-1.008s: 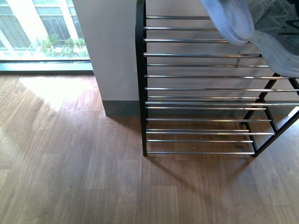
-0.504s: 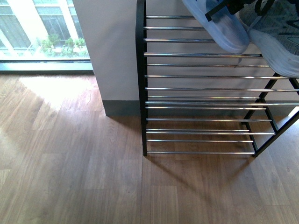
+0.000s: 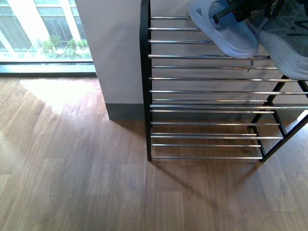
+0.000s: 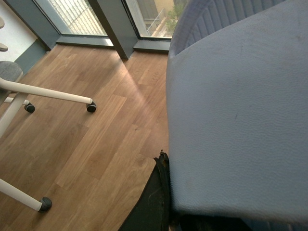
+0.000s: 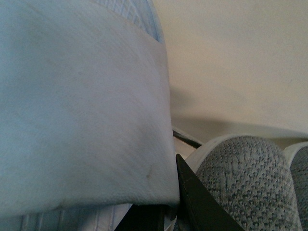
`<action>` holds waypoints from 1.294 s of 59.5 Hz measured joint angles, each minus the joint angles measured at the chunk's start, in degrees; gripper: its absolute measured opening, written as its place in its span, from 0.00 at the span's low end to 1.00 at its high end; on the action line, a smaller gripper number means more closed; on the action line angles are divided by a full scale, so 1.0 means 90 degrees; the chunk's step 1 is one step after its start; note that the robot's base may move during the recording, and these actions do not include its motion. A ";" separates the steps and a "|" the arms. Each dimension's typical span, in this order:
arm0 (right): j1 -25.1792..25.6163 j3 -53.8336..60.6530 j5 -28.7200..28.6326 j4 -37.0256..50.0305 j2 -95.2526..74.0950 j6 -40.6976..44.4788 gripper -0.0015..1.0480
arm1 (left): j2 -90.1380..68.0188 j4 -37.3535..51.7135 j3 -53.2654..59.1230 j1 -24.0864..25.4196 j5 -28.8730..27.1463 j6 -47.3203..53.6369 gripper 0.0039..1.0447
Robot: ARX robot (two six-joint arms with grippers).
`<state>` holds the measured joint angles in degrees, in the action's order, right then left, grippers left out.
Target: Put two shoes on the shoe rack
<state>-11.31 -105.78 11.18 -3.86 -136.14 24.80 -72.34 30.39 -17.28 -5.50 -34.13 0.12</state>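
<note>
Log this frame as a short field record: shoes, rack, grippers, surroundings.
slide: pale blue rubber slide on the top bars of the rack, toe away from the camera
sneaker: grey knit sneaker with white sole on the same tier, beside the slide
rack: black-framed shoe rack with chrome bars; the lower tiers in view hold no shoes
left gripper: each wrist view shows a pale blue strap filling the frame; jaw shut on its strap
right gripper: jaw state cannot be told
surroundings: wooden floor, window, white chair legs on castors
</note>
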 joint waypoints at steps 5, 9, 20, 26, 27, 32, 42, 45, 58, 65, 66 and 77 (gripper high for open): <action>-0.0005 -0.0015 0.0083 0.0078 0.0000 -0.0138 0.32 | 0.0000 -0.0002 0.0000 0.0000 -0.0005 0.0000 0.02; -0.0005 -0.0017 -0.0002 0.0070 0.0053 -0.0362 0.46 | 0.0000 0.0000 -0.0002 0.0000 -0.0002 0.0000 0.02; 0.0075 0.0478 -0.0486 -0.0296 0.1001 -0.0920 0.83 | 0.0000 -0.0002 0.0000 0.0000 -0.0002 0.0000 0.02; 0.0185 0.1088 -0.0865 -0.0029 0.1758 -0.1098 0.93 | 0.0000 0.0000 0.0000 0.0000 -0.0002 0.0000 0.02; 0.0204 0.1175 -0.0925 0.0027 0.1855 -0.1107 0.92 | 0.0000 0.0000 0.0000 0.0000 -0.0002 0.0000 0.02; 0.0362 0.2176 -0.0920 0.1064 0.2786 -0.1537 0.87 | 0.0000 -0.0002 -0.0002 0.0000 -0.0002 0.0000 0.02; 0.0566 0.4201 -0.0527 0.4218 0.3881 -0.2363 0.65 | 0.0000 -0.0002 -0.0002 0.0000 -0.0002 0.0000 0.02; 0.0607 0.5000 -0.0571 0.4923 0.4216 -0.2501 0.56 | 0.0000 -0.0002 0.0000 0.0000 -0.0002 0.0000 0.02; 0.0733 0.7388 -0.0763 0.5955 0.5170 -0.2659 0.20 | 0.0000 -0.0002 0.0000 0.0000 -0.0005 0.0000 0.02; 0.0835 0.8187 -0.0823 0.6241 0.5756 -0.2650 0.01 | 0.0000 0.0000 -0.0002 0.0000 -0.0002 0.0000 0.02; 0.0845 0.8250 -0.0828 0.6263 0.5804 -0.2679 0.02 | 0.0000 -0.0002 -0.0002 0.0000 -0.0002 0.0000 0.02; 0.1076 0.9379 -0.1202 0.6470 0.6637 -0.2686 0.02 | 0.0000 0.0000 -0.0002 0.0000 -0.0002 0.0000 0.02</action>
<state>-1.63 -21.37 0.36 54.37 -76.40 0.62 -72.34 30.39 -17.30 -5.50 -34.15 0.12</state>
